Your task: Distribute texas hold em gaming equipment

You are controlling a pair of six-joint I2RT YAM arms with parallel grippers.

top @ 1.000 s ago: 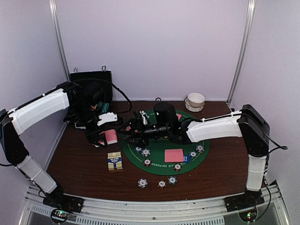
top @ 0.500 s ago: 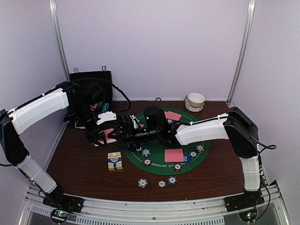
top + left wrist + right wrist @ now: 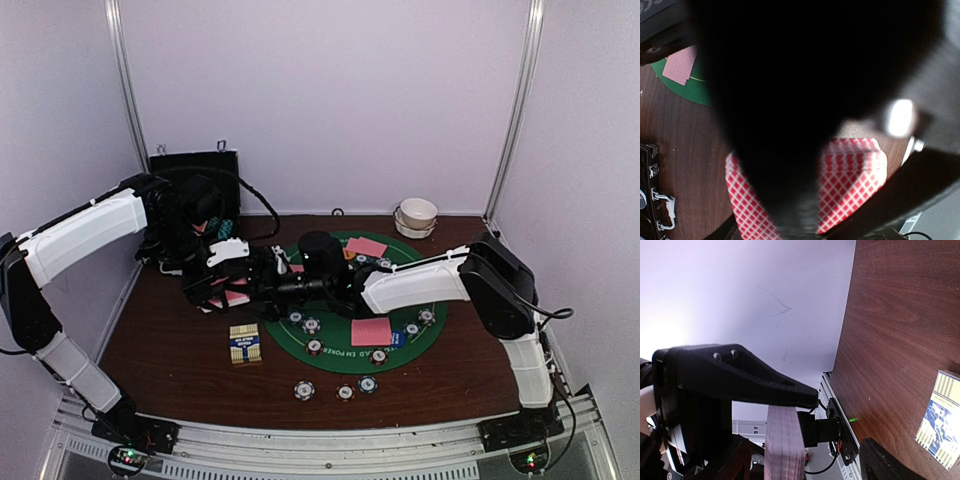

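Note:
My left gripper (image 3: 222, 288) is shut on a deck of pink-backed cards (image 3: 237, 291) held over the table left of the green mat (image 3: 340, 345). In the left wrist view the red-checked deck (image 3: 855, 175) shows behind a big dark blur. My right gripper (image 3: 264, 284) reaches left to the deck and is open. In the right wrist view the deck's edge (image 3: 784, 445) stands between my right gripper's (image 3: 805, 457) jaws, under the left gripper's black finger (image 3: 740, 377). Pink cards (image 3: 371, 331) (image 3: 367, 246) and striped chips (image 3: 312, 324) lie on the mat. Three chips (image 3: 345, 393) lie in front.
A blue-and-yellow card box (image 3: 245, 343) lies on the brown table (image 3: 170, 350) near the mat's left edge; it also shows in the right wrist view (image 3: 942, 420). A black case (image 3: 195, 180) stands at the back left. A white bowl (image 3: 418, 215) sits at the back right.
My right arm has stretched further left across the mat, bringing its gripper up to the deck. The left gripper has kept holding the deck in the same place.

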